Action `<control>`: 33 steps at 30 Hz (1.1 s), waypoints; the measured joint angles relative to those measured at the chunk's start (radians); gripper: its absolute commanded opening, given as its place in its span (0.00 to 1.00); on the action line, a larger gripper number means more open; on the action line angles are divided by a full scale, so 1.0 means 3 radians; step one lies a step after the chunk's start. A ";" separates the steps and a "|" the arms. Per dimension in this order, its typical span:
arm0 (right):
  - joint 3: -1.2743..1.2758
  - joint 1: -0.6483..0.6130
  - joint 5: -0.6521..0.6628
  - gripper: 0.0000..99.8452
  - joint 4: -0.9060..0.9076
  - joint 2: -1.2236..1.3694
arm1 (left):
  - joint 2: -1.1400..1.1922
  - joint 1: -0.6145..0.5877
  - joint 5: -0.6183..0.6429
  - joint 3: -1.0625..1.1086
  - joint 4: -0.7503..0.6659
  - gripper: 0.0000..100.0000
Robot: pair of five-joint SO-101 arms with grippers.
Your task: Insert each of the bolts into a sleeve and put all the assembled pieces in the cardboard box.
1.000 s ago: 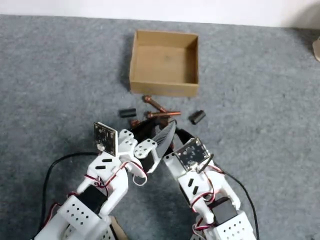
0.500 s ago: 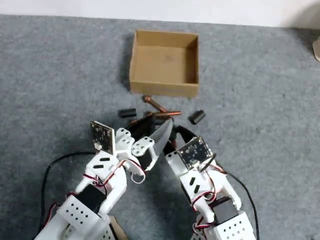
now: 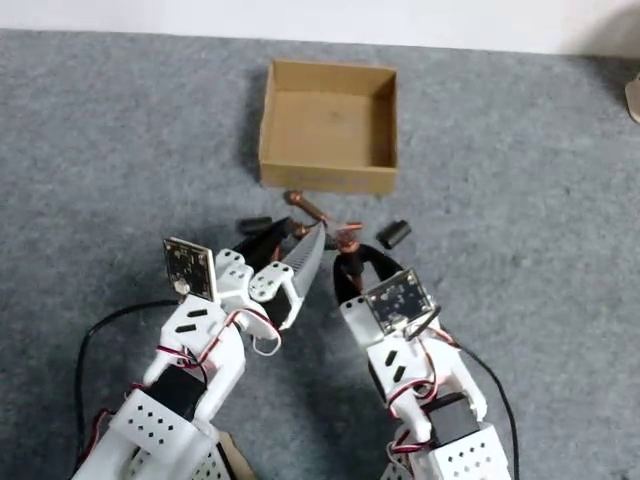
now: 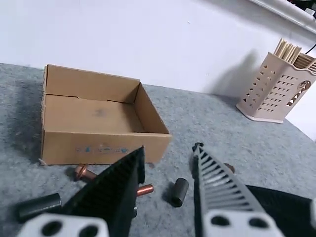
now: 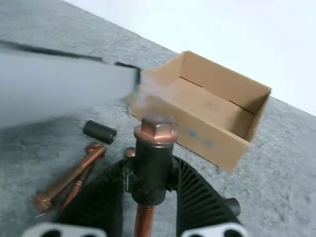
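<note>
My right gripper [image 5: 150, 190] is shut on a black sleeve [image 5: 149, 170] with a copper bolt [image 5: 156, 129] standing through it, hex head on top. In the high view that gripper [image 3: 358, 264] sits just short of the loose parts. The left gripper [image 3: 295, 240] is open beside it, nothing between its fingers [image 4: 212, 173]. Two loose copper bolts [image 3: 318, 216] lie crossed in front of the cardboard box [image 3: 330, 178]. One loose sleeve [image 3: 255, 225] lies to their left, another sleeve [image 3: 393, 234] to their right. The box [image 4: 98, 148] has nothing in it.
Grey carpet covers the table. A beige holder of wooden sticks [image 4: 276, 86] stands far off to the right by the white wall. Open carpet lies left and right of the box. Cables trail from both arm bases.
The left gripper has swung left, off the right gripper, and stands open. The right gripper has edged forward with the sleeved bolt, whose copper head now shows.
</note>
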 measured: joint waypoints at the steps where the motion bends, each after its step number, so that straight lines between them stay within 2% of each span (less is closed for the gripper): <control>1: 0.0000 0.0031 0.0000 0.00 0.0000 0.0000 | 0.0000 -0.0036 0.0000 0.0000 0.0000 0.16; 5: 0.0000 0.0072 0.0000 0.00 0.0102 0.0000 | 0.0000 -0.0189 0.0000 -0.0082 0.0046 0.16; 13: 0.0000 0.0072 0.0000 0.00 0.0245 0.0000 | 0.0000 -0.0425 0.0000 -0.0394 0.0624 0.16; 22: 0.0000 0.0082 0.0000 0.00 0.0409 0.0000 | 0.0000 -0.0481 0.0000 -0.0409 0.1141 0.16; 31: 0.0000 0.0169 0.0000 0.00 0.0440 0.0000 | 0.0000 -0.0460 0.0000 -0.0409 0.1427 0.16; 33: 0.0000 0.0169 0.0000 0.00 0.0440 0.0000 | 0.0000 -0.0465 0.0000 -0.0409 0.1447 0.13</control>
